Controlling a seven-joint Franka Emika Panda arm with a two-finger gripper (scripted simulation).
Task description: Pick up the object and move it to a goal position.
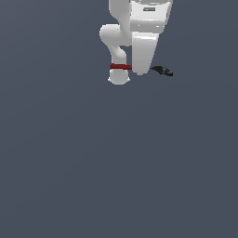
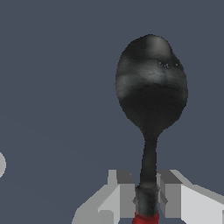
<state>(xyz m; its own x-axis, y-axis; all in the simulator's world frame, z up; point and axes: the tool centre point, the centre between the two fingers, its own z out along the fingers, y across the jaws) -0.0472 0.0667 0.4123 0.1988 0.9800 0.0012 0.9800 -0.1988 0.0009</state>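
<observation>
The object is a small spoon-like tool. In the exterior view its red end (image 1: 118, 67) sticks out toward that view's left of the white gripper (image 1: 139, 70), and its black rounded end (image 1: 163, 71) sticks out toward the right. The middle of the shaft is hidden behind the hand. In the wrist view the gripper (image 2: 146, 194) is shut on the dark shaft (image 2: 148, 162), with the large black rounded knob (image 2: 151, 85) beyond the fingers (image 2: 124, 192) and a bit of red (image 2: 145, 218) at the picture's edge.
The plain grey-blue ground (image 1: 116, 162) fills both views. The white arm links (image 1: 116, 37) rise behind the gripper. A pale round shape (image 2: 1, 165) shows at the edge of the wrist view; I cannot tell what it is.
</observation>
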